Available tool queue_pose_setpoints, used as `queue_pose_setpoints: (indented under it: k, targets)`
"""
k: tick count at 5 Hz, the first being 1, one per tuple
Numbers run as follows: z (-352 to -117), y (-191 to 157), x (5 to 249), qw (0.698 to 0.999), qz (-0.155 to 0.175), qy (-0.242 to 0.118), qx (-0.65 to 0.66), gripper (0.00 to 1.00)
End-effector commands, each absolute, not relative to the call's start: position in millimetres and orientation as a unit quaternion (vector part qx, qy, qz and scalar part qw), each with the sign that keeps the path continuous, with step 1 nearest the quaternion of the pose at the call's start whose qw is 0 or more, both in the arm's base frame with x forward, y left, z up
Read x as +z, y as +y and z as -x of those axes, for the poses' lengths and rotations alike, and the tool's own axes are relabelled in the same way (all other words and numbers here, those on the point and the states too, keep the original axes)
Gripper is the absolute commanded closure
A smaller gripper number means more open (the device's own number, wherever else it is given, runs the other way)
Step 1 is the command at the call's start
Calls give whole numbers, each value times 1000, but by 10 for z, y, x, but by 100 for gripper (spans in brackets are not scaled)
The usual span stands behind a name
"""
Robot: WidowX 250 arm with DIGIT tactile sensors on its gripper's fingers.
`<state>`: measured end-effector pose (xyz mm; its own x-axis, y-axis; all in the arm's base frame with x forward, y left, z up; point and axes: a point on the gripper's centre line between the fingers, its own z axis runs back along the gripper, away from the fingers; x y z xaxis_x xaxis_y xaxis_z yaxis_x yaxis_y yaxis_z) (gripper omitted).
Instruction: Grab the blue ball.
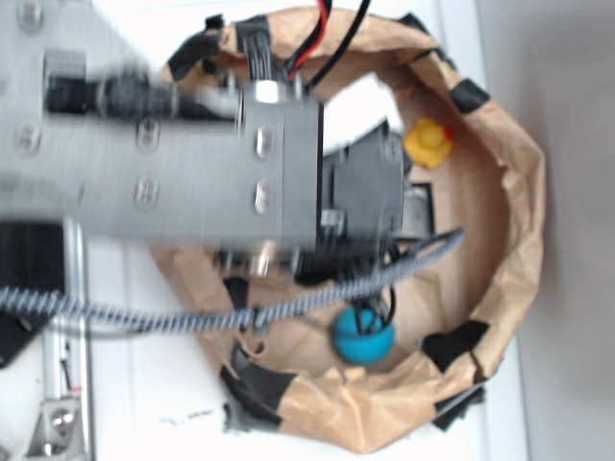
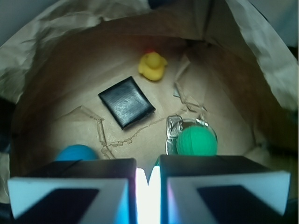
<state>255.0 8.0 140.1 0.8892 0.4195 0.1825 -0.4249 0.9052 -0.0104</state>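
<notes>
Blue ball (image 2: 76,152) lies on the floor of a brown paper bag (image 2: 42,60), at the near left of the wrist view, its lower part hidden behind the left finger of the gripper (image 2: 147,179). Nothing is held. The two fingers (image 2: 70,186) stand almost together, with only a narrow bright slit between them, and no object sits in that slit.

To the right of the slit, just past the right finger, a green ball (image 2: 196,141) rests in a small clear dish (image 2: 174,125). Farther in, near the middle of the bag floor, lies a flat black square pad (image 2: 126,101), turned at an angle. Beyond it, toward the far wall, stands a yellow rubber duck (image 2: 153,65).

In the outside view, the blurred grey arm (image 1: 173,158) reaches from the left over the bag's open mouth. There the blue ball (image 1: 364,336) shows below the arm's dark head, near the lower rim of the bag (image 1: 509,240), and the duck (image 1: 429,142) is at the upper right. A coiled grey cable (image 1: 144,312) trails across the white table (image 1: 183,384) and the bag's edge.
</notes>
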Motion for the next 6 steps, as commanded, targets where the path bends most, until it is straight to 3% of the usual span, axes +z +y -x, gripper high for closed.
queue_pose_setpoints:
  k: [1,2,3,4,5,6]
  targets:
    - [-2643,231,1573,970,14,-112,214,0]
    - [-2693,198,1386,937,52,-35,344,0]
    - [-2725,95,1293,882,97,-6,462,0]
    - [-2819,-32,1125,810,117,44,573,0]
    - [-2897,-212,971,749,129,56,648,0]
    - [-2938,-382,768,723,144,86,670,0]
